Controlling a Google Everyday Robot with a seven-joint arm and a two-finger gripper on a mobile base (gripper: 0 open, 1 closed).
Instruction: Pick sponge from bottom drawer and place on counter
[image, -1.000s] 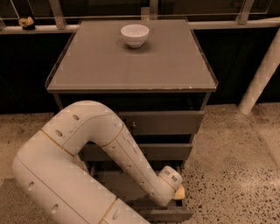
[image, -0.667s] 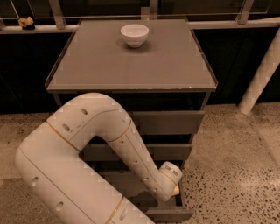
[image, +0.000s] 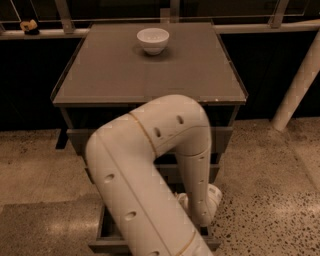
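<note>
Our arm (image: 150, 175) folds in front of the cabinet and hides most of its drawers; our gripper (image: 201, 222) dips into the open bottom drawer (image: 102, 235), largely hidden behind the forearm; a white bowl (image: 153, 40) sits near the far edge of the counter (image: 150, 75).

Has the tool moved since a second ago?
Yes. Still at the right end of the bottom drawer, the tool has turned, and the forearm has swung from slanting in from the left to hanging nearly straight down.
</note>
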